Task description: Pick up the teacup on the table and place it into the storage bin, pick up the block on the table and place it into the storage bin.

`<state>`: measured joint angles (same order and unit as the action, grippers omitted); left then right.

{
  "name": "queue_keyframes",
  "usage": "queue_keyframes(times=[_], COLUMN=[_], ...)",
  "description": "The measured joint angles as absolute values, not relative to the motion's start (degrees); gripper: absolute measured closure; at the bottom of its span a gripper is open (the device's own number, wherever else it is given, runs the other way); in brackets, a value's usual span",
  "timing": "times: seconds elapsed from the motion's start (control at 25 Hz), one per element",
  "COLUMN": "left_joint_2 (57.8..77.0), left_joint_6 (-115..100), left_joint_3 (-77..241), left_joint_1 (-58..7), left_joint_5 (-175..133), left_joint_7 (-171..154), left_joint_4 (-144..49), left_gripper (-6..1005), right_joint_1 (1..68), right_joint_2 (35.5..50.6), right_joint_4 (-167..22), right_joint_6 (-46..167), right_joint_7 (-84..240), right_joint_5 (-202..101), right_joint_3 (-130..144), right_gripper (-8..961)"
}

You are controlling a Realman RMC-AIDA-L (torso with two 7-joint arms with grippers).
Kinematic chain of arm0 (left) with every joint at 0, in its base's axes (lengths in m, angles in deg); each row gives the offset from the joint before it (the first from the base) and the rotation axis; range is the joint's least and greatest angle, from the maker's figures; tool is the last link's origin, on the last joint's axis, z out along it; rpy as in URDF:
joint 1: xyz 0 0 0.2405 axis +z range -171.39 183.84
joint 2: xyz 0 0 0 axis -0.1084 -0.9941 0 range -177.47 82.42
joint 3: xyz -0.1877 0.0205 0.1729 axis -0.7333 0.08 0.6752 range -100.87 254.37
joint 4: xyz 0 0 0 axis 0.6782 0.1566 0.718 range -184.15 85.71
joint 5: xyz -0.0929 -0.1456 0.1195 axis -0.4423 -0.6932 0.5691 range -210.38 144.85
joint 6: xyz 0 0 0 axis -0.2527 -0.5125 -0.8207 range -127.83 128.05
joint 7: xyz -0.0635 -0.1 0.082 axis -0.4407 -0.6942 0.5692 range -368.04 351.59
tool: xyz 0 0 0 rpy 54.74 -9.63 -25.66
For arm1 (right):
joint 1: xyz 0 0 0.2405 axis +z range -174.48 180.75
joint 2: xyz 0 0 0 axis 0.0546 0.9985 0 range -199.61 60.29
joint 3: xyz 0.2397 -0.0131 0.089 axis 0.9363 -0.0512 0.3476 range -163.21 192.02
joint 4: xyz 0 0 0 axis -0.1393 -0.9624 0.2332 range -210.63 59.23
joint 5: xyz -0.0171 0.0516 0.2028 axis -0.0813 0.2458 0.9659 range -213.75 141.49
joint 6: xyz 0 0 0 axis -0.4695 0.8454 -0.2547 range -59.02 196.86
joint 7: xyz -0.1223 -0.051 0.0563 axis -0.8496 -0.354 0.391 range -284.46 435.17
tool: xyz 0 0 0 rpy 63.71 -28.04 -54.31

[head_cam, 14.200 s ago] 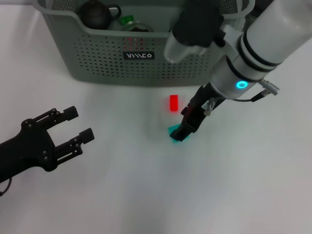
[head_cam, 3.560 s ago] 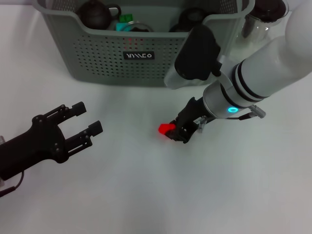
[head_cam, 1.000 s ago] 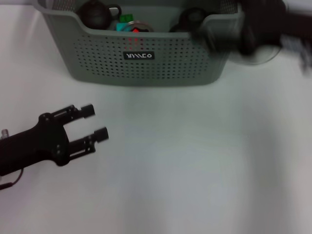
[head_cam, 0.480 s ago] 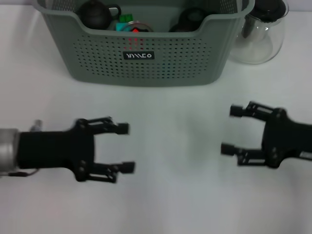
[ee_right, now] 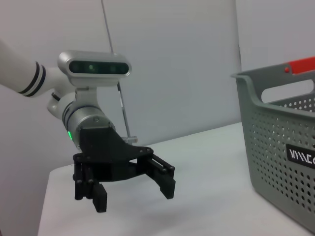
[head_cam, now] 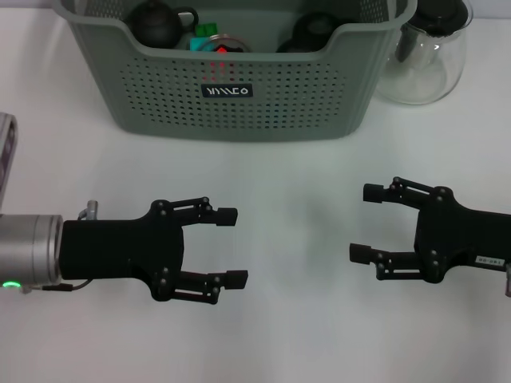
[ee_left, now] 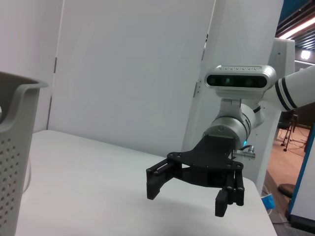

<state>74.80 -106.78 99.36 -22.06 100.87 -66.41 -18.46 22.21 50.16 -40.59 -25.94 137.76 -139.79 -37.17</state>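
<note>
- Grippers come nearest: the left gripper (head_cam: 227, 246) and the right gripper (head_cam: 366, 223) hover low over the white worktop (head_cam: 279, 335), facing each other, both spread wide and holding nothing.
- Between and around them no teacup or block lies on the worktop.
- Farther back, the storage bin (head_cam: 239, 96) holds dark teaware and small coloured pieces; a glass pitcher (head_cam: 427, 56) stands beside it.
- Both placements look done; nothing seems left.

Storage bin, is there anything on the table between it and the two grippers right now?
Nothing visible. In the head view the storage bin stands at the far side of the table, and the left gripper and right gripper hover open and empty, with only bare tabletop between them and the bin.
</note>
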Motion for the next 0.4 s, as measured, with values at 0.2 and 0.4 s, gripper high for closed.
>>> queue_keyframes(times=[0.2,0.4], left_joint_2=[75.27,75.34], left_joint_6=[-106.6,-106.9], left_joint_3=[98.9,98.8], left_joint_1=[-21.9,-21.9], left_joint_5=[100.4,100.2], left_joint_7=[-66.1,-66.0], left_joint_4=[-18.5,-18.5], left_gripper=[139,139], right_joint_1=[22.8,22.8], right_joint_2=[50.42,50.41], right_joint_4=[-41.4,-41.6], right_joint_6=[-26.5,-28.0], right_joint_7=[137.7,137.7], right_joint_5=[-139.7,-139.5], right_joint_3=[-37.0,-36.5], right_gripper=[7,7])
